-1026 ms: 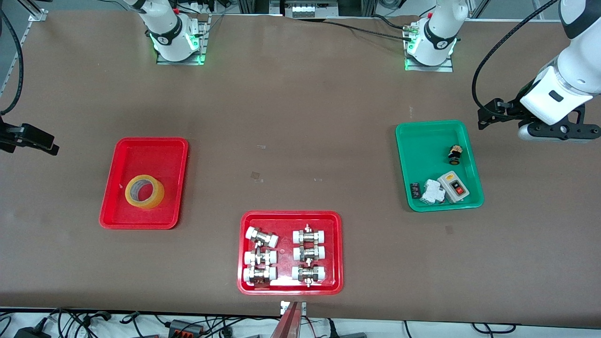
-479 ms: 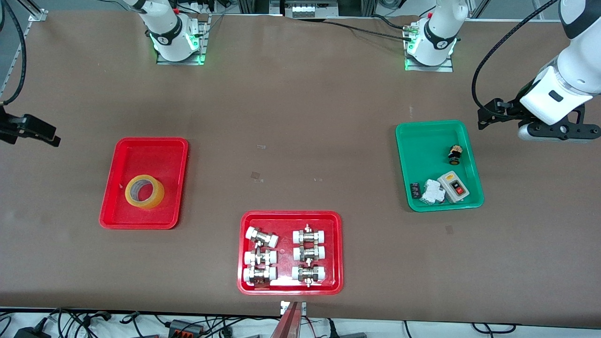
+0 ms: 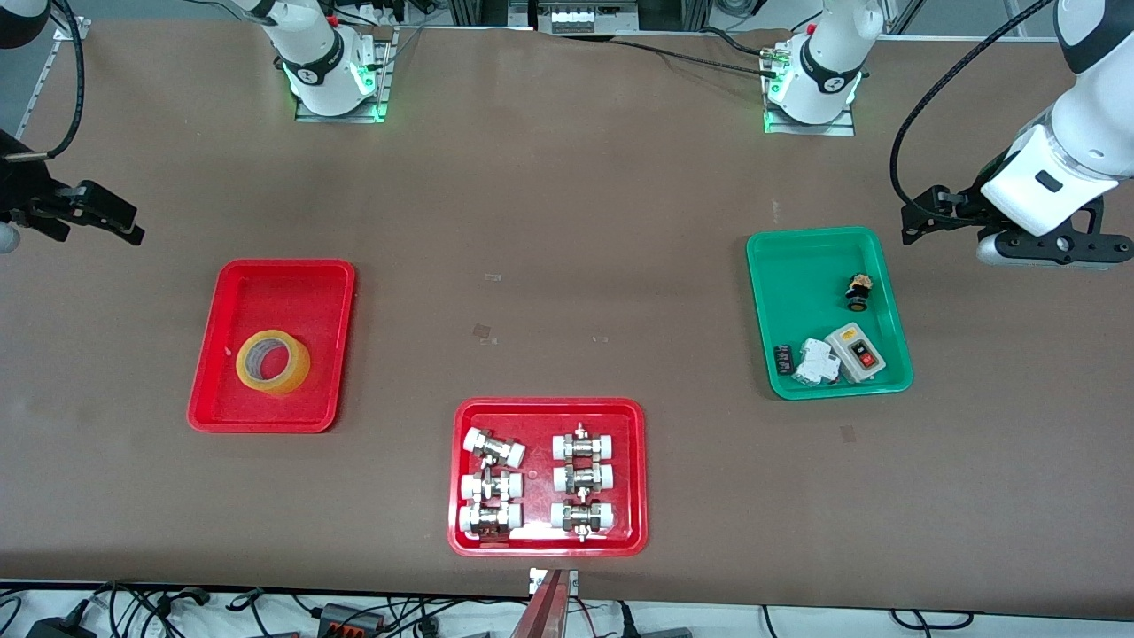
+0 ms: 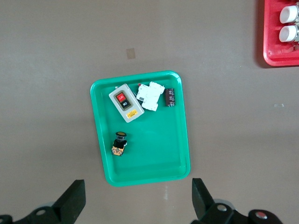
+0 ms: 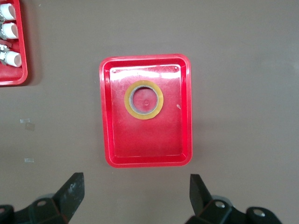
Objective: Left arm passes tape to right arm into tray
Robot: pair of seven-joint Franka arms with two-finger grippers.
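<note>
The roll of packing tape (image 3: 273,361) lies flat in the plain red tray (image 3: 328,292) toward the right arm's end of the worktop. Both pincers, right (image 5: 135,198) and left (image 4: 138,203), hang released and empty above the worktop; delivery appears complete, leaving only retreat.

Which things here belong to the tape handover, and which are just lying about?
Job:
- tape, lying flat in the tray
- left gripper, open, above the table by the green tray
- right gripper, open, above the table by the tray

Lying about:
- green tray with switch box
- red tray of fittings
</note>
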